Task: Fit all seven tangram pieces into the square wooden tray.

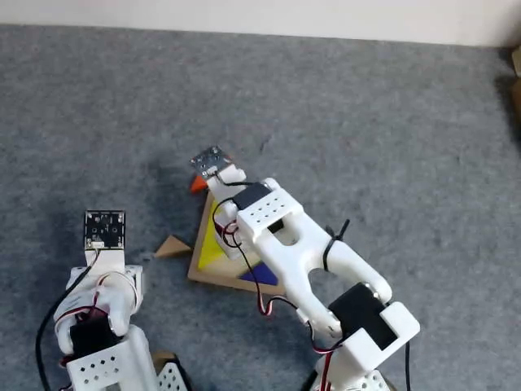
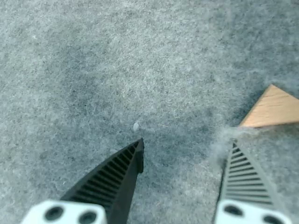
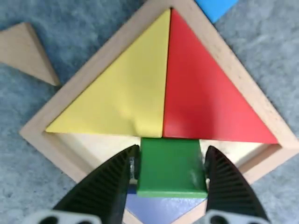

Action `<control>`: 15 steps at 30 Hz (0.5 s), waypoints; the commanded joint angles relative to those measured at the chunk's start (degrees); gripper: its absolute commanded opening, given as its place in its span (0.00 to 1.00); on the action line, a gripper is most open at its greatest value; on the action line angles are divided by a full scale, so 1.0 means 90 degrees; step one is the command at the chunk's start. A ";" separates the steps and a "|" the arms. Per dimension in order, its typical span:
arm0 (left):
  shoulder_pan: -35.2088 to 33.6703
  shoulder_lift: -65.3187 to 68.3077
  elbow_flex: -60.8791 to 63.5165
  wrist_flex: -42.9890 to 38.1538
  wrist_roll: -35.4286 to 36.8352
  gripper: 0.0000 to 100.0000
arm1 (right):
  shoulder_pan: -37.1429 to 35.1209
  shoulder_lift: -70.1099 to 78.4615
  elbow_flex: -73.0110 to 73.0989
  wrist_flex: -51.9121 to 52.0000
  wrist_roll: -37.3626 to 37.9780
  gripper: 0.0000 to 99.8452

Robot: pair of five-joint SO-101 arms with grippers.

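Observation:
The square wooden tray (image 3: 56, 140) holds a yellow triangle (image 3: 121, 88) and a red triangle (image 3: 205, 93) side by side. A green square (image 3: 170, 168) lies in the tray under their shared point, and my right gripper (image 3: 171, 151) is shut on it. A dark blue piece (image 3: 159, 210) lies just beyond the square. In the high view the right arm covers most of the tray (image 1: 195, 273). My left gripper (image 2: 187, 158) hangs open over bare carpet to the tray's left. A plain wood triangle (image 2: 273, 109) lies near one of its fingers (image 2: 243, 177).
The wood triangle (image 1: 171, 247) lies on the carpet between the left arm and the tray. A light blue piece (image 3: 215, 7) sits just outside a tray corner. An orange piece (image 1: 198, 184) lies by the tray's far corner. Grey carpet (image 1: 366, 114) covers the table.

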 commanded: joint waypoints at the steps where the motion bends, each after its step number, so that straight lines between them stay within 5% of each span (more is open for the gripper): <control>1: -0.0083 0.0005 -0.0112 -0.0020 -0.0059 0.27 | -0.0093 -0.0034 -0.0357 -0.0063 -0.0049 0.21; 15: -0.0083 0.0005 -0.0112 -0.0020 -0.0059 0.27 | -0.0093 -0.0073 -0.0415 0.1031 -0.0088 0.33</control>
